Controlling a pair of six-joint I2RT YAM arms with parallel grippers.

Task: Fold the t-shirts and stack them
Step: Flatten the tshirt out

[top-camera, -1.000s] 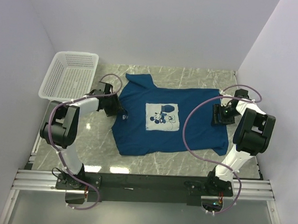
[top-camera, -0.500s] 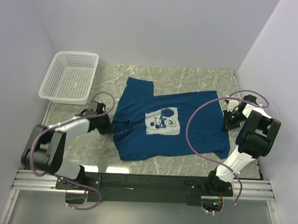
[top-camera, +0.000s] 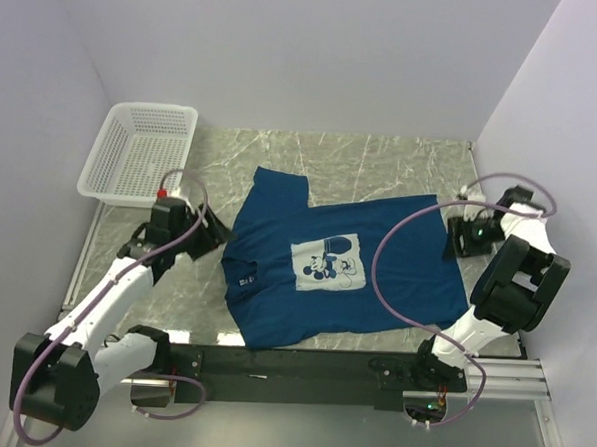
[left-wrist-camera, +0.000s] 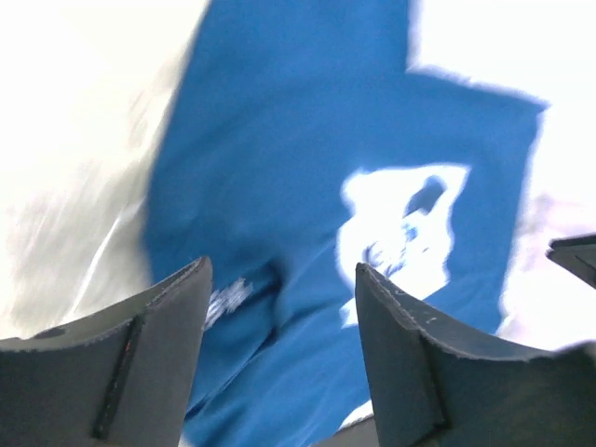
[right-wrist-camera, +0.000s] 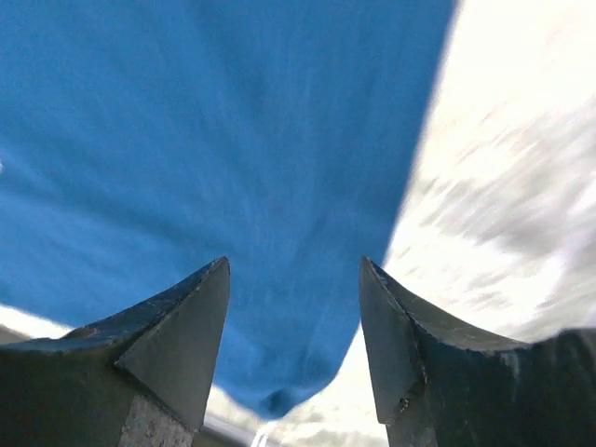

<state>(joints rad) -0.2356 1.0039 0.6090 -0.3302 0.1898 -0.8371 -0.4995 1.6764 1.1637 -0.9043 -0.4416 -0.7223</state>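
T-shirt lies spread out, print side up, on the marble table between my two arms. Collar end points to my left arm, hem to my right, and one sleeve points at the back wall. It's dark blue with a pale square print on the chest showing a cartoon figure in blue; I can't read any wording in it from the top view. There's a small white neck label at the collar, with text too small to read. Left gripper sits just beside the shoulder edge of the shirt, jaws apart. In the left wrist view the left gripper has both fingers spread with only shirt fabric and the print showing past the gap, nothing pinched. That view is motion-blurred, so the label is a white smear with no letters. Right gripper is at the hem edge on the far right, jaws also apart. In the right wrist view the right gripper has fingers spread over plain blue cloth with bare marble beyond the hem, gripping nothing; also blurred. Can't tell whether either fingertip touches the cloth. White mesh basket is at the back left corner, well apart from the shirt, with no markings I can see on it.
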